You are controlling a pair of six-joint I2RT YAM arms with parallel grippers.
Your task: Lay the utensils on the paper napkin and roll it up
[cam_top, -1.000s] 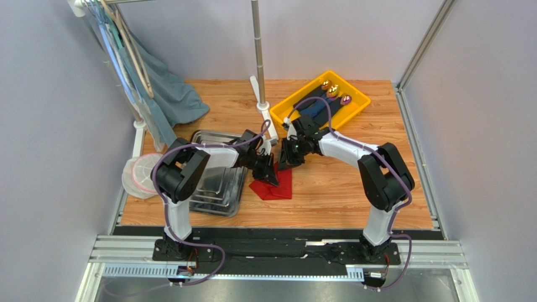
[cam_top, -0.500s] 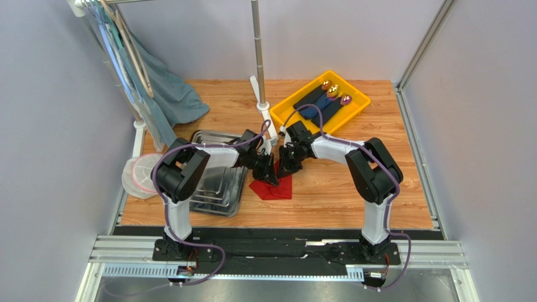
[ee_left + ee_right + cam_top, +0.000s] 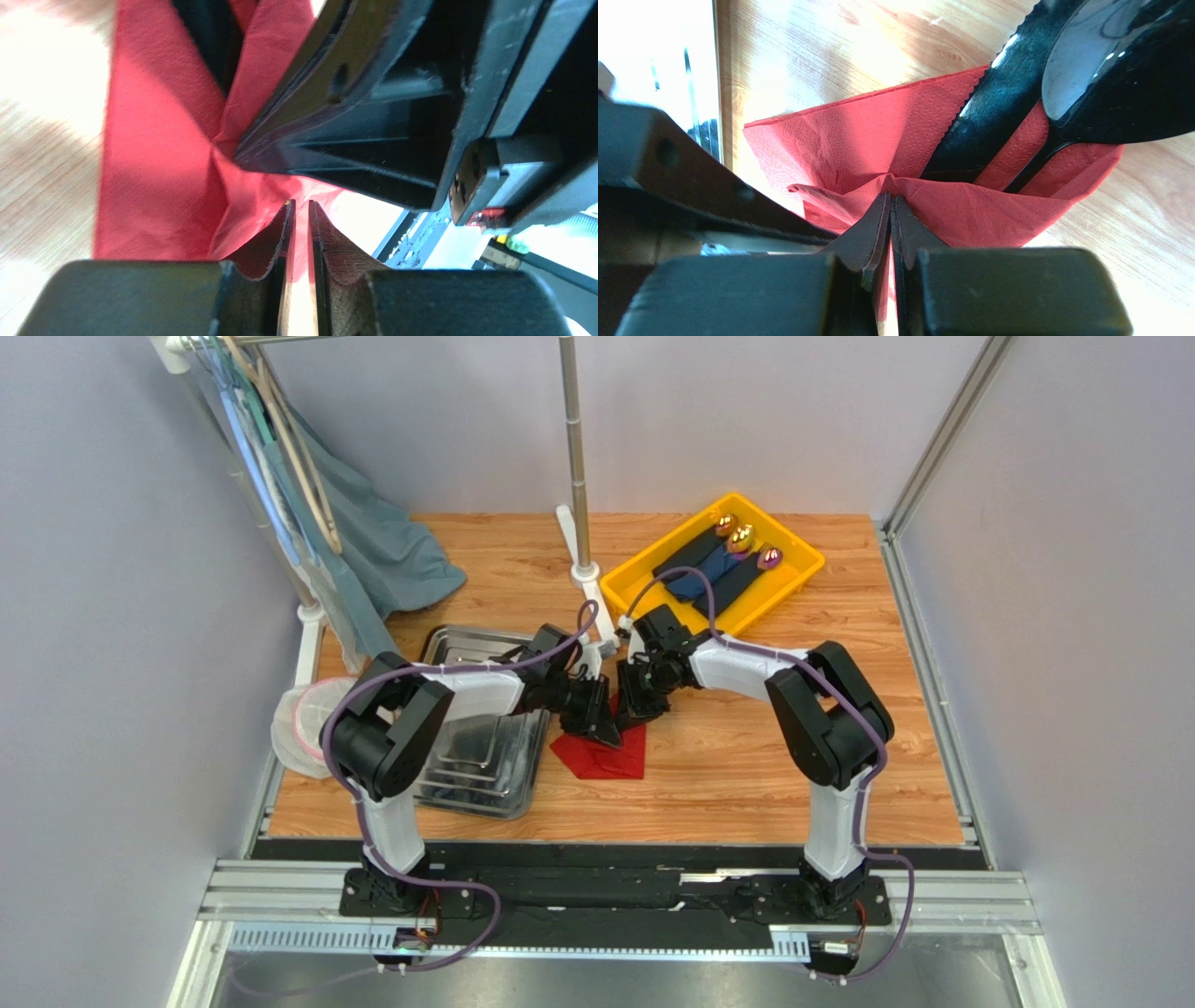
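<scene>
The red paper napkin (image 3: 606, 753) lies on the wooden table between both grippers, its near edge folded up over the utensils. In the right wrist view the black knife (image 3: 990, 105) and the spoon (image 3: 1102, 63) lie on the napkin (image 3: 878, 140), their handles tucked under the raised fold. My right gripper (image 3: 890, 198) is shut on that fold. My left gripper (image 3: 300, 204) faces it closely, jaws a narrow slit apart, with the napkin (image 3: 161, 161) just beyond the tips and nothing clearly pinched. The right gripper's black body (image 3: 393, 119) fills the upper right of the left wrist view.
A stack of steel trays (image 3: 484, 756) sits left of the napkin. A yellow bin (image 3: 774, 528) with dark rolled napkins stands at the back right. A metal pole on a white foot (image 3: 572, 476) rises behind the grippers. A white round lid (image 3: 302, 735) and hanging cloth (image 3: 379, 546) are at left.
My left gripper's jaws have parted a little from fully shut. My right gripper has lowered, and the napkin is about where it was.
</scene>
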